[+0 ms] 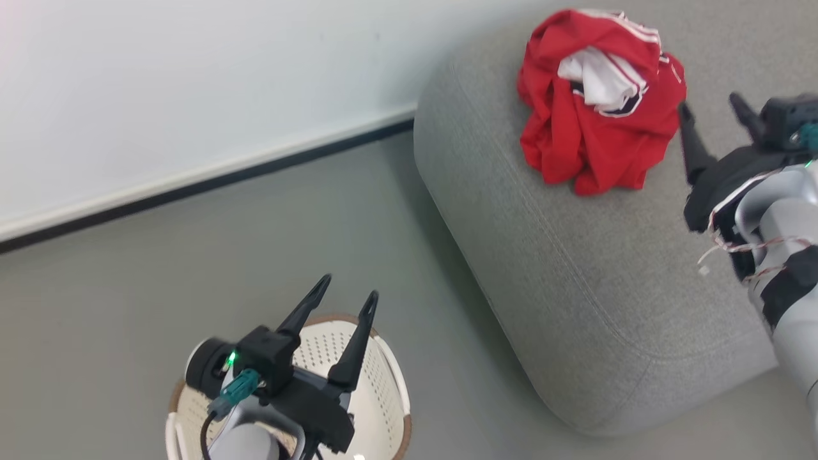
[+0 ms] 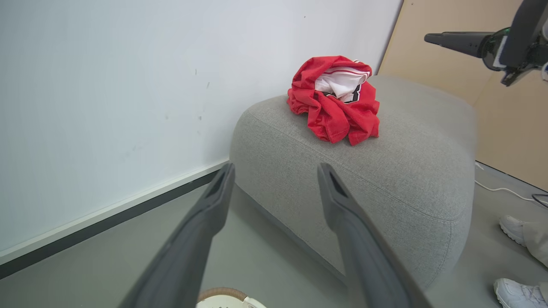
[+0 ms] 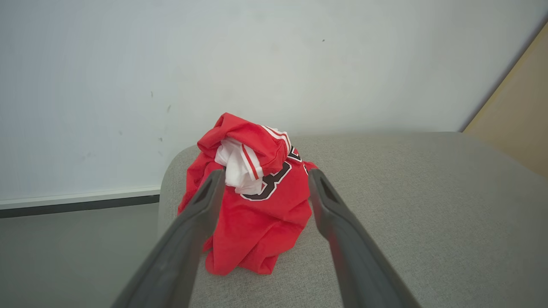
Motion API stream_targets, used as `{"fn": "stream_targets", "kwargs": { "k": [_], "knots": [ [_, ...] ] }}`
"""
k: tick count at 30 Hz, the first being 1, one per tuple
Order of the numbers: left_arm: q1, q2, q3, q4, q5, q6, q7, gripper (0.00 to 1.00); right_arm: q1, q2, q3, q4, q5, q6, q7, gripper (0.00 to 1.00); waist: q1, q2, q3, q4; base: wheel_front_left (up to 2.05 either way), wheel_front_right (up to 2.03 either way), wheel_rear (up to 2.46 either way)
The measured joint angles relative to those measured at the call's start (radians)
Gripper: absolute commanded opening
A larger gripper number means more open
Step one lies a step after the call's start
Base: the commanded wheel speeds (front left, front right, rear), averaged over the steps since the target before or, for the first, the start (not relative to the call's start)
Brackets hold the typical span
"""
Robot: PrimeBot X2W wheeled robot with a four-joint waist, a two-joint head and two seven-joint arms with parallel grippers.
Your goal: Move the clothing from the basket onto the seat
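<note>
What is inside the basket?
Inside the basket, the part of the perforated wall that shows is bare, with no red cloth. The left gripper covers the middle and bottom, so those cannot be judged. The clothing lies bunched on the seat.

Red-white clothing [image 1: 597, 102]; grey seat [image 1: 575, 287]; cream basket [image 1: 383, 383].

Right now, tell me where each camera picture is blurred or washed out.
Head view: wall washes out upper left; left gripper smeared at its wrist. Left wrist view: near fingers soft, clothing crisp. Right wrist view: right gripper soft up close, clothing sharp.
</note>
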Motion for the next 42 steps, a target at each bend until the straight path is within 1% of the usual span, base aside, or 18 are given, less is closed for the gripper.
{"fn": "stream_targets", "kwargs": {
  "k": [4,10,14,17,19,25,28,33,42],
  "knots": [
    [0.058,0.004,0.031,0.008,-0.016,0.023,-0.011,1.0,0.051,0.017,-0.001,-0.006,0.004,0.004,0.0,1.0,0.0,0.0,-0.057,0.019,0.0,0.0,0.0],
    [0.13,0.021,0.091,-0.006,-0.049,0.064,-0.021,1.0,0.138,0.036,0.01,-0.067,0.009,0.012,0.0,1.0,0.0001,0.0,-0.121,0.067,0.0,0.0,0.0],
    [0.169,0.045,0.135,-0.02,-0.058,0.092,-0.031,1.0,0.198,0.065,0.009,-0.125,0.011,0.012,0.0,1.0,0.0002,0.0001,-0.15,0.106,0.0,0.0,0.0],
    [0.198,0.049,0.159,-0.037,-0.06,0.113,-0.031,1.0,0.248,0.08,0.005,-0.171,0.016,0.012,0.0,1.0,0.0002,0.0001,-0.168,0.135,0.0,0.0,0.0],
    [0.217,0.053,0.171,-0.048,-0.062,0.115,-0.036,1.0,0.284,0.088,0.0,-0.206,0.02,0.012,0.0,1.0,0.0002,0.0001,-0.179,0.153,0.0,0.0,0.0],
    [0.276,0.069,0.213,-0.086,-0.066,0.14,-0.039,1.0,0.391,0.12,-0.005,-0.325,0.027,0.011,0.0,1.0,0.0002,0.0001,-0.205,0.203,0.0,0.0,0.0],
    [0.301,0.075,0.223,-0.104,-0.067,0.144,-0.04,1.0,0.44,0.125,-0.008,-0.389,0.027,0.001,0.0,1.0,0.0003,0.0001,-0.215,0.225,0.0,0.0,0.0],
    [0.342,0.076,0.237,-0.139,-0.068,0.149,-0.042,1.0,0.522,0.13,-0.024,-0.491,0.027,-0.028,0.0,1.0,0.0003,0.0002,-0.226,0.259,0.0,0.0,0.0],
    [0.417,0.097,0.288,-0.177,-0.056,0.167,-0.048,1.0,0.683,0.14,-0.04,-0.677,0.016,-0.098,-0.003,1.0,0.0003,0.0002,-0.238,0.312,0.0,0.0,0.0]
  ]
}}
